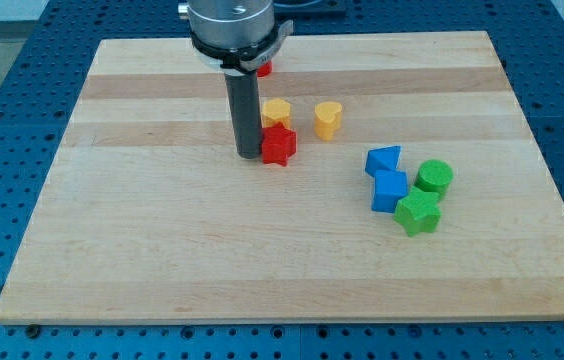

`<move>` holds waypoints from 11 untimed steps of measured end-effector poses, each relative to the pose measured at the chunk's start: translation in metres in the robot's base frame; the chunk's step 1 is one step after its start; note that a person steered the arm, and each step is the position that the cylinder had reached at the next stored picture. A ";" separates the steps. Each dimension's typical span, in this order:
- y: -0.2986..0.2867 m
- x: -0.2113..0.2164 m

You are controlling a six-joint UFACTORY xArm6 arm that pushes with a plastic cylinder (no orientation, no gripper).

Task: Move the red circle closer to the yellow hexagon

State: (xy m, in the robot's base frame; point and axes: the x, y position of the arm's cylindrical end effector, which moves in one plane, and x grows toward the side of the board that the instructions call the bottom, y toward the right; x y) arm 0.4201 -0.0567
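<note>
Sitting with my tip (248, 155) just left of the red star (279, 146), touching or near enough that I can't tell which. No jaws on this rig, only a bare rod, so nothing to report as released or clenched.

Task thing: the red circle (264, 69) is at the view's top, mostly hidden behind the arm's grey collar (227, 28); only a red sliver shows, so the shape is taken from the task line. The yellow hexagon (276, 110) sits below it, just above the red star. The yellow heart (329, 118) is to the right of the hexagon, apart from it.

My read on the step: approach not made. Tip is below both target blocks, on the wrong side for the push.

Next move, as I judge it: swing round to the top side of the red circle, then push it toward the view's bottom at the hexagon. Route left of the red star to avoid dragging it.

Risk: an off-centre push rolls the circle sideways. The blue and green cluster (407, 188) at lower right is well clear.
</note>
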 end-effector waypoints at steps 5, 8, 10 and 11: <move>-0.092 -0.087; -0.065 -0.211; -0.025 -0.224; -0.003 -0.218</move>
State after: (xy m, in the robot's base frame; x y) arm 0.2022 -0.0601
